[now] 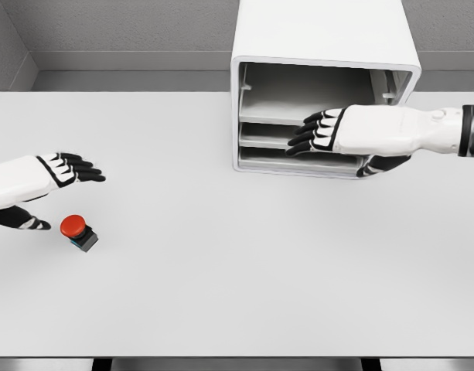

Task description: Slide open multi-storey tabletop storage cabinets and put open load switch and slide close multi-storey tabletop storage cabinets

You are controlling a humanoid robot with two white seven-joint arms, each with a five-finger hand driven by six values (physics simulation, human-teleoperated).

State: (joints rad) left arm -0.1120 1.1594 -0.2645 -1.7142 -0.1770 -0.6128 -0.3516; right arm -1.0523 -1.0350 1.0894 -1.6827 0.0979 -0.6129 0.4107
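White cabinet (322, 46) stands open-fronted, right hand (341, 131) spread at its shelves, left hand (47, 176) spread above the red-capped switch (77, 231).

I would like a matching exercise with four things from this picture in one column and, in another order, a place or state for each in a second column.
Things:
1. switch
2. cabinet
3. left hand
4. right hand

Places or states:
A. at the cabinet's front opening
B. stands at the table's far edge
C. lies on the table, near left, red button
D. open, above and left of the switch

Pairs: 1-C, 2-B, 3-D, 4-A
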